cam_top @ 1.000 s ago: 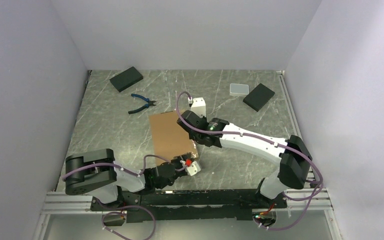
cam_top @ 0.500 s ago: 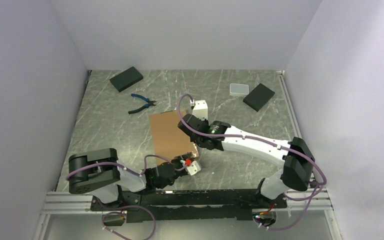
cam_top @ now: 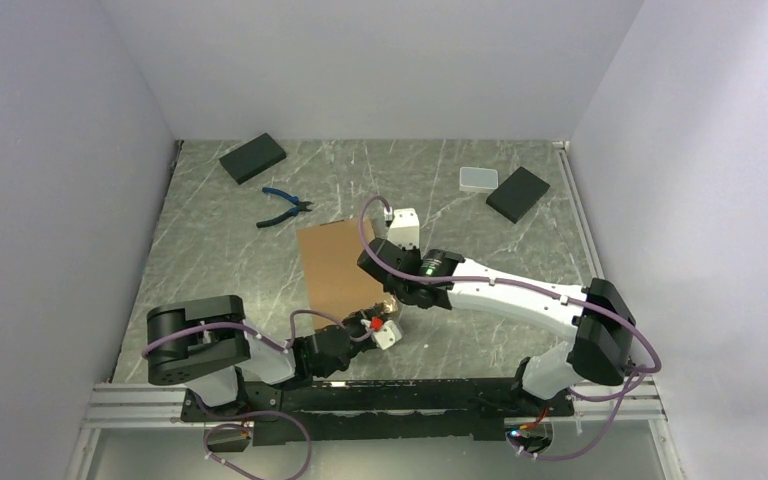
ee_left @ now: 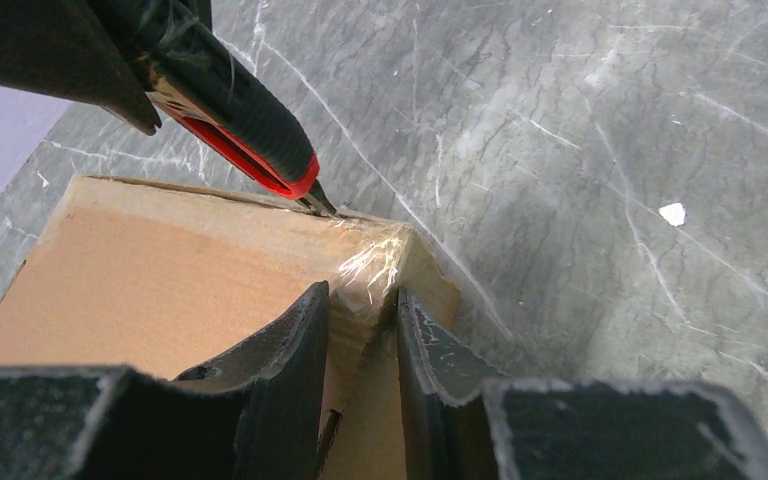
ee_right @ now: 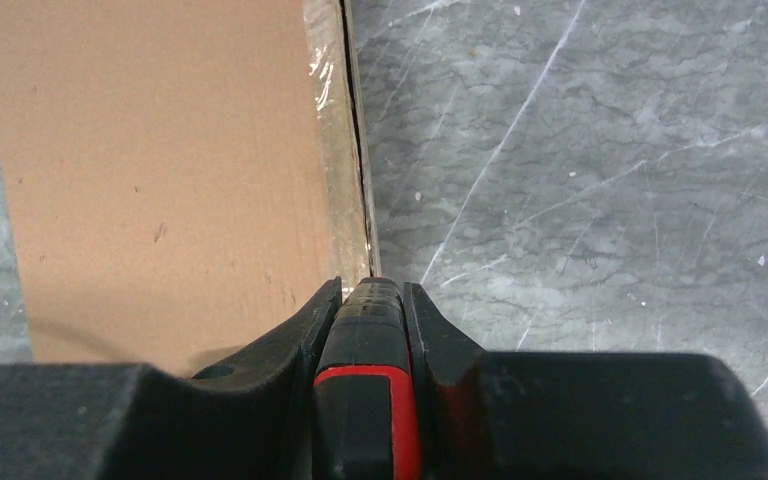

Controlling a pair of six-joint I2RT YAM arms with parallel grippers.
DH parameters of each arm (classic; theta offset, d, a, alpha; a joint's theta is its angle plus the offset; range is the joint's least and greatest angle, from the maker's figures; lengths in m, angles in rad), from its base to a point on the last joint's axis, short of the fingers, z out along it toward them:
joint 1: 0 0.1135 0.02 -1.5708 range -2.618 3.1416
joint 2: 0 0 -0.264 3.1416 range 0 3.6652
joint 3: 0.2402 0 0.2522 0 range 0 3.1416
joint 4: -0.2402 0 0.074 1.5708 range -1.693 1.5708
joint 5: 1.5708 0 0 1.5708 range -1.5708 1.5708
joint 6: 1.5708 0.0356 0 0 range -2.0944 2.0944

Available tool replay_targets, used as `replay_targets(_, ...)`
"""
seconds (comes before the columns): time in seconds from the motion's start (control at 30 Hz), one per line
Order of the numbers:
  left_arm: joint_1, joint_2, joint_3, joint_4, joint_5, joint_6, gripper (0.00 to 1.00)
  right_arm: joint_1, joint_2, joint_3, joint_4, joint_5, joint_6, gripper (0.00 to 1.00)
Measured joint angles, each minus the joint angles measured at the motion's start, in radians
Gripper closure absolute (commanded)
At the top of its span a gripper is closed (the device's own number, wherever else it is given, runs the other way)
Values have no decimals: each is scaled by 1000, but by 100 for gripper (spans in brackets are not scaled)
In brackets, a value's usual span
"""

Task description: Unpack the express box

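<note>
The express box (cam_top: 332,265), flat brown cardboard, lies mid-table with clear tape along its right edge (ee_right: 335,130). My right gripper (cam_top: 393,297) is shut on a black and red utility knife (ee_right: 370,340). The knife's tip (ee_left: 320,205) rests on the taped seam close to the box's near right corner. My left gripper (cam_top: 384,331) reaches in low from the near side. Its fingers (ee_left: 295,340) pinch that same corner (ee_left: 380,270), with cardboard filling the gap between them. The lid lies flat and the box's inside is hidden.
Blue pliers (cam_top: 282,207) lie behind the box on the left. One black block (cam_top: 252,157) sits at the back left and another (cam_top: 518,193) at the back right, next to a small white-grey case (cam_top: 477,179). Walls enclose the table on three sides.
My right gripper has drawn the knife toward the near end along the box's right edge. The left jaws have narrowed slightly on the corner.
</note>
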Motion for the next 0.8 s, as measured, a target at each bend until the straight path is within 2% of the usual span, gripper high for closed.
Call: replay_targets(0.8, -1, 55, 3, 76, -32, 0, 70, 43, -45, -40, -27, 37, 75, 100)
